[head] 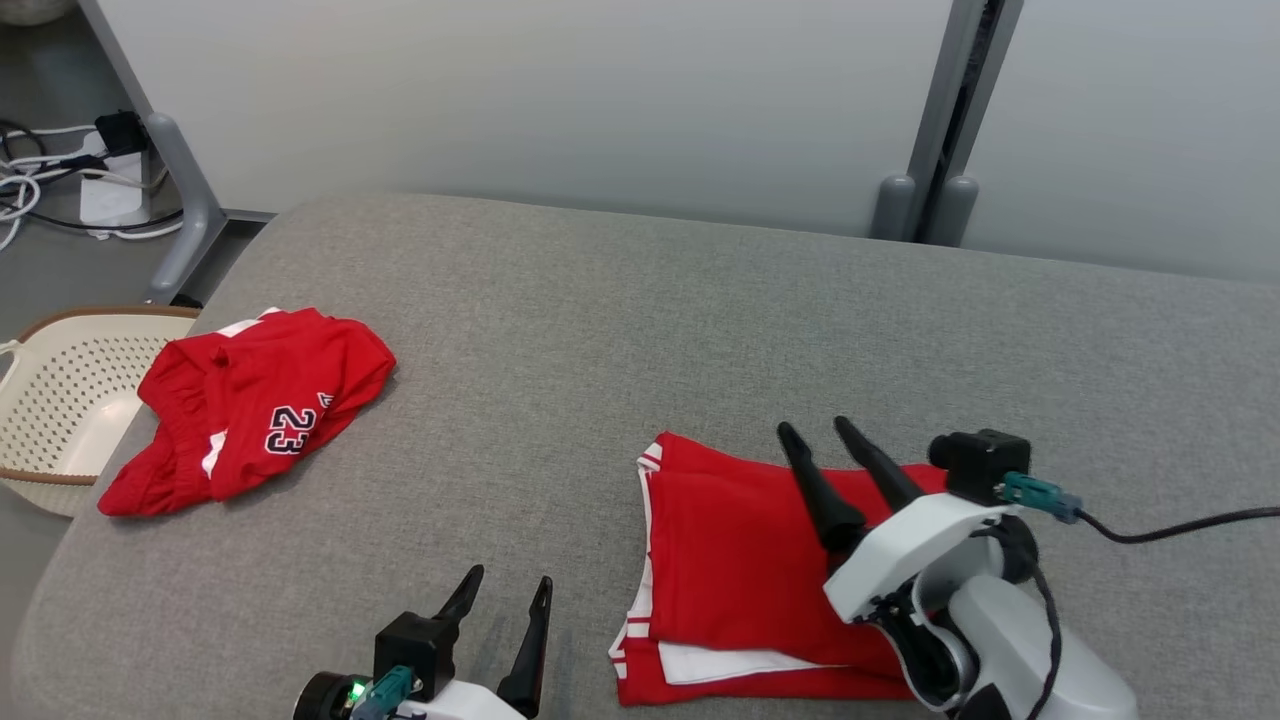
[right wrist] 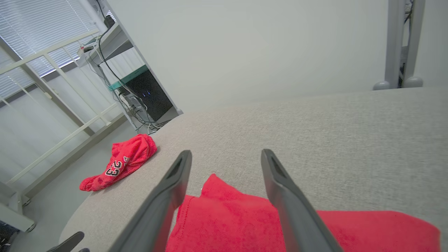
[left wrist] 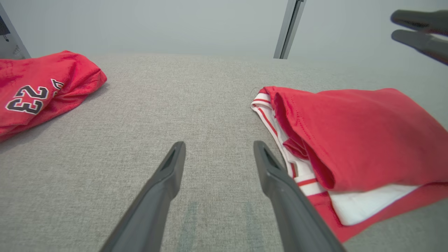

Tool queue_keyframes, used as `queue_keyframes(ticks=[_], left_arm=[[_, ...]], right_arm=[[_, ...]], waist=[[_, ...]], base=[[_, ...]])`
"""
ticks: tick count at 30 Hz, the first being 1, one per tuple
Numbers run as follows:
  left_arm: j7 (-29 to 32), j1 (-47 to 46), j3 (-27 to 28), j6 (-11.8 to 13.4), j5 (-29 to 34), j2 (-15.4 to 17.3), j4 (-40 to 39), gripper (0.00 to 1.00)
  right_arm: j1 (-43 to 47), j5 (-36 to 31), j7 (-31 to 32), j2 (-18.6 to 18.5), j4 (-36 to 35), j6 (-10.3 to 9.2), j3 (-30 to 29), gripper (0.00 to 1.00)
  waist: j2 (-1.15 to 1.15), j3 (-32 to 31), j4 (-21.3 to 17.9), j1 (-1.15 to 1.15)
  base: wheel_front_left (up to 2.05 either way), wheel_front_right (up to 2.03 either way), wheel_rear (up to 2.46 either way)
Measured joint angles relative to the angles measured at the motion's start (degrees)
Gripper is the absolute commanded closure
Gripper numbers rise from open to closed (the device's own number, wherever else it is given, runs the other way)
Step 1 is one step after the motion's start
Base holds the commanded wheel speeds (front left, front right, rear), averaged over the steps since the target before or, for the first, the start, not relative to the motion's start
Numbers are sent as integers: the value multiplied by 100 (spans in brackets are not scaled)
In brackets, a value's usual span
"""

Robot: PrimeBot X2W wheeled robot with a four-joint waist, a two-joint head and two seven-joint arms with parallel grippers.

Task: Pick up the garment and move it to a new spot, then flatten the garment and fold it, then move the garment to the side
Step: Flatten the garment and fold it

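- Location note: we find the folded red garment with white striped trim (head: 735,560) lying flat on the wide grey fabric-covered table (head: 600,330), near the front edge and right of centre in the head view.
- We count several stacked layers. A white panel and a red bottom layer stick out along the near edge, and the striped hems line up on the left side.
- Right gripper with two long dark fingers (head: 813,425): it hangs over the right part of the garment, with the fingers pointing away from the robot and slightly left.
- We see its jaws spread with nothing between them, so it grips no cloth. In the right wrist view the red fabric lies under the fingers, and the tips reach past its far edge over bare grey table.
- In the left wrist view these same fingers show at the upper right, above the garment and apart from it.
- Left gripper with two long dark fingers (head: 510,575): low at the front edge, just left of the garment. Its jaws are spread and empty.
- In the left wrist view its right finger runs close beside the striped hem; we cannot tell whether they touch.
- A second item, crumpled red shorts bearing the number 23 (head: 250,405), lies at the table's left edge, well apart from both grippers.
- A cream perforated plastic basket with a brown rim (head: 60,400) sits beyond that left edge, beside the shorts.
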Motion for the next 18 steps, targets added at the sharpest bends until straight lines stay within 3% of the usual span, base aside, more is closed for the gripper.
queue_keyframes(ticks=[9, 18], left_arm=[[0, 7, 278, 99, 112, 0, -81, 0], [0, 18, 530, 101, 200, -1, -118, 0]], right_arm=[[674, -2037, -2, -24, -299, 0, -2092, 0], [1272, -2781, -2, -18, -660, 0, -2955, 0]], waist=[[0, -35, -327, 0], [0, -46, -639, 0]], base=[[0, 0, 0], [0, 0, 0]])
